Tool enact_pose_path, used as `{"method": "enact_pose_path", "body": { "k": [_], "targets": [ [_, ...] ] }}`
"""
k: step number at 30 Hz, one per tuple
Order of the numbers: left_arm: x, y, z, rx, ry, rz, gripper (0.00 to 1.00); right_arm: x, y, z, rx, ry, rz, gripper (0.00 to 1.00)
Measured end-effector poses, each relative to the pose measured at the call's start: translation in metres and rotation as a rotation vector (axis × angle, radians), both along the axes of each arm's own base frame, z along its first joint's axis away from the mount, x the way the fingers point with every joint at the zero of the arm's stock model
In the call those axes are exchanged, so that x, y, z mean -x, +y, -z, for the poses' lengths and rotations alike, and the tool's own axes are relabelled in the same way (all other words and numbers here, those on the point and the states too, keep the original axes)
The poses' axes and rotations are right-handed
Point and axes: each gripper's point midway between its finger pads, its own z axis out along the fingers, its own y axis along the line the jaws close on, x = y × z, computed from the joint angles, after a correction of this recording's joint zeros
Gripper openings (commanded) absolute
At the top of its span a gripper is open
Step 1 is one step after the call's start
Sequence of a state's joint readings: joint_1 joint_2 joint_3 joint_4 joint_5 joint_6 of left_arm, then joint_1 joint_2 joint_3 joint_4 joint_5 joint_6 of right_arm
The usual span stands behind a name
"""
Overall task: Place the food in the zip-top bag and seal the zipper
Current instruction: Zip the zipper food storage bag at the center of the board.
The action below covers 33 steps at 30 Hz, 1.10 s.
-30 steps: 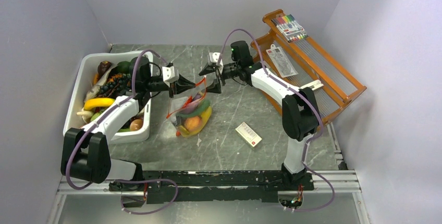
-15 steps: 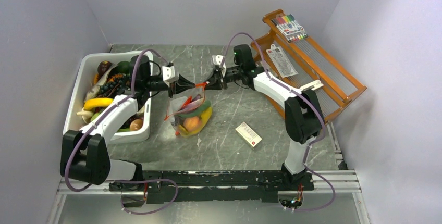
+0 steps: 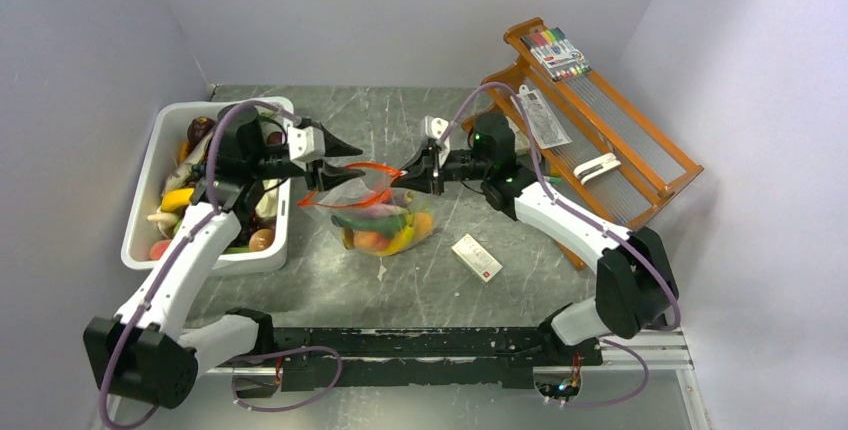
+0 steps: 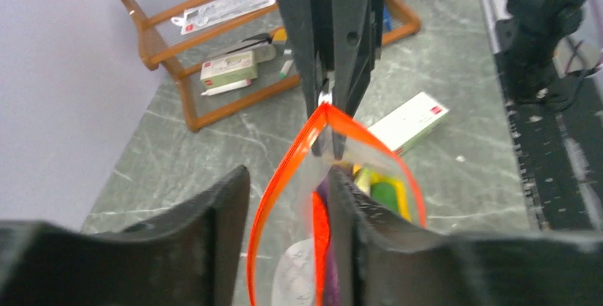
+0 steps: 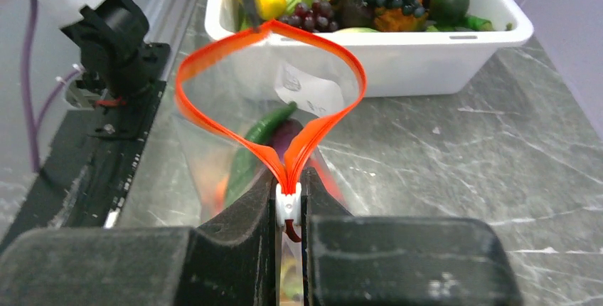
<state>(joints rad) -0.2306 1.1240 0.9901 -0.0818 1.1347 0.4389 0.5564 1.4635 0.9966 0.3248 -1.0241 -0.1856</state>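
The zip-top bag [image 3: 385, 220] hangs low over the table with food [image 3: 372, 240] inside: a green pepper, a peach, a banana. Its red-orange zipper [image 3: 378, 166] gapes in a wide loop [image 5: 213, 64]. My right gripper [image 3: 410, 172] is shut on the white slider [image 5: 288, 203] at the zipper's right end. At the left end my left gripper [image 3: 352, 162] is open. In the left wrist view one zipper strand [image 4: 267, 199] runs between its fingers [image 4: 227, 206] and its right finger sits inside the mouth. More food [image 5: 313, 14] fills the white tub [image 3: 160, 140].
A white-and-red box [image 3: 476, 257] lies on the table just right of the bag. A wooden rack [image 3: 640, 175] stands at the back right with a markers pack [image 3: 556, 52] on top. The tub's right wall is close to the left of the bag.
The right gripper has shut on the slider and moved up. The left gripper has opened its hold on the zipper's left end. The bag shifted right and its mouth spread wide.
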Motion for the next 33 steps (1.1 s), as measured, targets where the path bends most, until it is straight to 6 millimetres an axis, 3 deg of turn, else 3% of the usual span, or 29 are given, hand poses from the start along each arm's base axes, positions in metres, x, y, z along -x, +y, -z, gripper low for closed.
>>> {"method": "enact_pose_path", "body": {
  "k": [4,7,12,21,29,33],
  "targets": [
    [0.027,0.000,-0.025,0.031,0.004,0.041,0.65,0.019,0.012,-0.010,0.041,0.057,0.008,0.00],
    [0.045,-0.004,-0.036,0.046,-0.006,0.091,0.70,0.029,0.015,-0.006,0.088,0.103,0.023,0.00],
    [0.064,-0.019,-0.018,0.029,0.052,0.182,0.73,0.033,0.011,0.007,0.178,0.188,0.083,0.00],
    [0.042,-0.035,0.037,-0.064,0.148,0.189,0.76,0.032,-0.007,0.020,0.344,0.263,0.169,0.00],
    [0.022,-0.046,0.050,-0.092,0.116,0.208,0.77,0.047,-0.024,0.029,0.410,0.235,0.149,0.00],
    [0.020,-0.055,0.064,-0.120,0.133,0.248,0.63,0.049,-0.026,0.031,0.428,0.223,0.138,0.00]
  ]
}}
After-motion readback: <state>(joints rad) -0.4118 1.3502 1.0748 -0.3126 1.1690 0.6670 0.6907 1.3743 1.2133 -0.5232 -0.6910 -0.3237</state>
